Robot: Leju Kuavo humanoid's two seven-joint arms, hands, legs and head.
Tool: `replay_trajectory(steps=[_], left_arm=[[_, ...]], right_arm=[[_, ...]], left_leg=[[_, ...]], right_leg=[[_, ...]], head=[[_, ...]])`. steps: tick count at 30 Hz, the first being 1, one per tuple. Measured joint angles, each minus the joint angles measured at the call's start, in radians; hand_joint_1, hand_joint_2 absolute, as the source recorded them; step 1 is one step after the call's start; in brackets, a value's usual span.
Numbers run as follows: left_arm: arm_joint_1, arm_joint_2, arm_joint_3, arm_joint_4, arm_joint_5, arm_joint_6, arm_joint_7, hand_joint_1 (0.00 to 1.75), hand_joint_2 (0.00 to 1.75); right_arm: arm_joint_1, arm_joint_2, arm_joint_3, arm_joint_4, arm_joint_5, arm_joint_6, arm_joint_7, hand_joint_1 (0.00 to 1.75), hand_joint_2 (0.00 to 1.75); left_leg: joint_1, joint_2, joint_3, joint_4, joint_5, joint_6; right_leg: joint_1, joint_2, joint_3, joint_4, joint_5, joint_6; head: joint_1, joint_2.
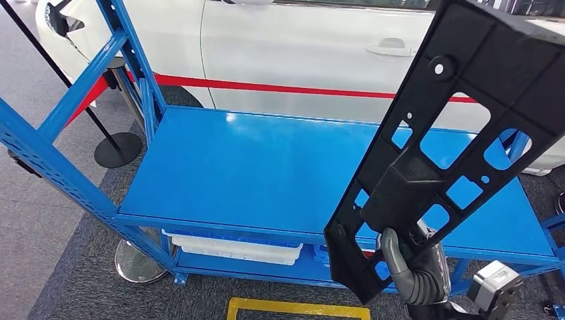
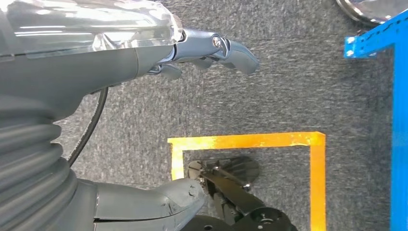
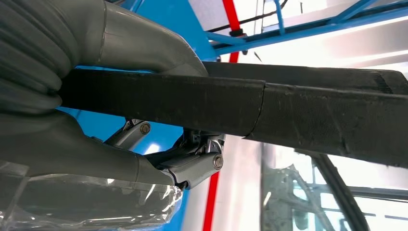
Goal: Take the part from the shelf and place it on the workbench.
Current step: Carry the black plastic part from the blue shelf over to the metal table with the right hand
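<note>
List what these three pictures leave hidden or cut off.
- Black part: its upper end runs off the head view's top and right edges.
- Right hand: in the head view the part covers most of its fingers.
- Part's face: the right wrist view shows the part edge-on.
- White tray: the blue shelf above covers most of it in the head view.
- Left hand: holds nothing.

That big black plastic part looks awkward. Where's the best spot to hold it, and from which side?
Probably near its lower end, where the right hand grips it now, coming from below. The black part is a long flat panel full of cut-outs, so its narrow edge fits between thumb and fingers, as the right wrist view shows.
</note>
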Motion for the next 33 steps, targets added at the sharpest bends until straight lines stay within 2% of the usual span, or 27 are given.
replay_trajectory(steps=[4,6,7,8,9,11,12,13,14,15,17,18,20,22,23,24,26,27,28,29,30,32,33], left_arm=[[0.003,0.002,-0.018,0.0,0.006,0.0,0.018,0.0,1.75],[0.008,0.003,-0.034,-0.001,0.007,0.004,0.022,0.0,1.75],[0.01,0.003,-0.042,-0.002,0.006,0.006,0.024,0.0,1.75],[0.012,0.003,-0.05,-0.002,0.006,0.008,0.025,0.0,1.75],[0.013,0.003,-0.057,-0.002,0.006,0.01,0.026,0.0,1.75],[0.016,0.003,-0.068,-0.002,0.008,0.01,0.029,0.0,1.75],[0.018,0.003,-0.073,-0.002,0.011,0.01,0.031,0.0,1.75],[0.02,0.003,-0.077,-0.002,0.014,0.01,0.033,0.0,1.75],[0.022,0.003,-0.082,-0.002,0.019,0.01,0.036,0.0,1.75],[0.024,0.003,-0.088,-0.002,0.024,0.01,0.039,0.0,1.75],[0.028,0.003,-0.098,-0.002,0.035,0.009,0.045,0.0,1.75],[0.029,0.004,-0.102,-0.003,0.04,0.009,0.047,0.0,1.75],[0.035,0.005,-0.11,-0.003,0.047,0.009,0.051,0.0,1.75],[0.039,0.007,-0.116,-0.003,0.05,0.009,0.053,0.0,1.75],[0.041,0.008,-0.118,-0.003,0.05,0.008,0.053,0.0,1.75],[0.042,0.008,-0.121,-0.003,0.05,0.008,0.054,0.0,1.75],[0.044,0.009,-0.125,-0.003,0.054,0.007,0.057,0.0,1.75],[0.045,0.009,-0.128,-0.003,0.058,0.007,0.06,0.0,1.75],[0.047,0.01,-0.132,-0.004,0.063,0.006,0.064,0.0,1.75],[0.05,0.01,-0.137,-0.005,0.069,0.005,0.068,0.0,1.75],[0.054,0.01,-0.143,-0.008,0.075,0.004,0.071,0.0,1.75],[0.06,0.011,-0.156,-0.016,0.087,0.0,0.076,0.0,1.75],[0.063,0.012,-0.161,-0.02,0.09,-0.001,0.077,0.0,1.75]], right_arm=[[0.01,-0.002,0.0,0.013,-0.004,-0.005,0.001,1.75,1.75],[0.013,-0.002,0.0,0.016,-0.006,-0.008,0.001,1.75,1.75],[0.013,-0.004,0.0,0.017,-0.007,-0.009,0.001,1.75,1.75],[0.014,-0.006,0.0,0.018,-0.008,-0.009,0.0,1.75,1.75],[0.014,-0.008,0.0,0.02,-0.009,-0.009,0.001,1.75,1.75],[0.015,-0.011,0.0,0.025,-0.011,-0.009,0.002,1.75,1.75],[0.016,-0.013,0.0,0.028,-0.013,-0.009,0.003,1.75,1.75],[0.016,-0.014,0.0,0.032,-0.015,-0.009,0.004,1.75,1.75],[0.016,-0.015,0.0,0.036,-0.017,-0.009,0.004,1.75,1.75],[0.015,-0.016,0.0,0.038,-0.019,-0.009,0.004,1.75,1.75],[0.013,-0.018,0.0,0.041,-0.02,-0.007,0.005,1.75,1.75],[0.012,-0.018,0.0,0.042,-0.02,-0.005,0.005,1.75,1.75],[0.01,-0.019,0.0,0.044,-0.022,-0.003,0.005,1.75,1.75],[0.008,-0.019,0.0,0.045,-0.023,-0.002,0.006,1.75,1.75],[0.008,-0.019,0.0,0.045,-0.024,-0.002,0.006,1.75,1.75],[0.008,-0.019,0.0,0.045,-0.025,-0.002,0.006,1.75,1.75],[0.007,-0.02,0.0,0.047,-0.026,0.0,0.006,1.75,1.75],[0.007,-0.02,0.0,0.048,-0.026,0.002,0.004,1.75,1.75],[0.006,-0.02,0.001,0.048,-0.024,0.004,0.0,1.75,1.75],[0.005,-0.02,0.001,0.048,-0.02,0.008,-0.008,1.75,1.75],[0.002,-0.018,0.002,0.045,-0.01,0.011,-0.021,1.75,1.75],[-0.005,-0.012,0.005,0.028,0.018,0.017,-0.046,1.75,1.75],[-0.011,-0.007,0.008,0.014,0.033,0.018,-0.052,1.75,1.75]], left_leg=[[-0.006,0.0,-0.001,0.005,-0.005,0.007],[-0.004,0.001,0.002,-0.004,-0.001,0.015],[-0.003,0.002,0.006,-0.013,0.003,0.02],[-0.002,0.003,0.011,-0.022,0.007,0.025],[-0.001,0.004,0.014,-0.029,0.01,0.029],[-0.007,0.004,0.014,-0.032,0.011,0.032],[-0.01,0.004,0.013,-0.032,0.011,0.032],[-0.012,0.004,0.013,-0.031,0.011,0.032],[-0.013,0.003,0.013,-0.03,0.012,0.032],[-0.014,0.003,0.013,-0.028,0.012,0.031],[-0.015,0.0,0.012,-0.024,0.013,0.022],[-0.016,-0.001,0.011,-0.023,0.015,0.014],[-0.017,-0.002,0.01,-0.025,0.024,-0.001],[-0.014,-0.002,0.003,-0.018,0.016,-0.014],[-0.013,0.0,-0.007,0.005,-0.007,-0.019],[-0.012,0.001,-0.025,0.051,-0.044,-0.022],[-0.012,0.003,-0.067,0.18,-0.126,-0.027],[-0.011,0.003,-0.078,0.229,-0.147,-0.028],[-0.011,0.003,-0.073,0.246,-0.149,-0.029],[-0.012,0.003,-0.048,0.221,-0.133,-0.027],[-0.012,0.003,-0.006,0.162,-0.107,-0.024],[-0.015,0.003,0.077,0.031,-0.075,-0.014],[-0.018,0.002,0.098,-0.008,-0.07,-0.009]], right_leg=[[-0.003,0.001,0.002,-0.006,0.003,0.007],[-0.005,0.001,0.007,-0.01,0.003,0.013],[-0.006,0.0,0.004,-0.001,-0.007,0.013],[-0.005,0.0,-0.007,0.027,-0.029,0.01],[-0.003,0.0,-0.029,0.078,-0.061,0.005],[0.005,0.002,-0.097,0.212,-0.127,-0.002],[0.009,0.002,-0.122,0.261,-0.139,-0.005],[0.013,0.002,-0.131,0.274,-0.127,-0.008],[0.015,0.002,-0.122,0.249,-0.098,-0.012],[0.016,0.001,-0.095,0.191,-0.058,-0.016],[0.022,0.003,-0.042,0.075,-0.005,-0.026],[0.025,0.004,-0.03,0.044,0.006,-0.031],[0.032,0.006,-0.034,0.037,0.012,-0.043],[0.03,0.003,-0.042,0.03,0.022,-0.062],[0.029,0.001,-0.046,0.027,0.029,-0.072],[0.028,-0.002,-0.051,0.025,0.036,-0.081],[0.033,-0.007,-0.065,0.027,0.045,-0.089],[0.035,-0.008,-0.073,0.03,0.048,-0.09],[0.037,-0.009,-0.079,0.034,0.05,-0.09],[0.039,-0.01,-0.085,0.038,0.052,-0.089],[0.039,-0.01,-0.09,0.043,0.053,-0.088],[0.041,-0.009,-0.099,0.053,0.054,-0.082],[0.042,-0.009,-0.103,0.057,0.056,-0.077]], head=[[-0.001,0.0],[0.001,0.0],[0.003,0.0],[0.006,0.0],[0.01,0.0],[0.013,0.0],[0.014,0.0],[0.015,0.0],[0.015,0.0],[0.015,0.0],[0.016,0.0],[0.017,0.0],[0.016,0.0],[0.015,0.0],[0.012,0.0],[0.01,0.0],[0.007,0.0],[0.007,0.0],[0.007,0.0],[0.007,0.0],[0.007,0.0],[0.008,0.0],[0.008,0.0]])
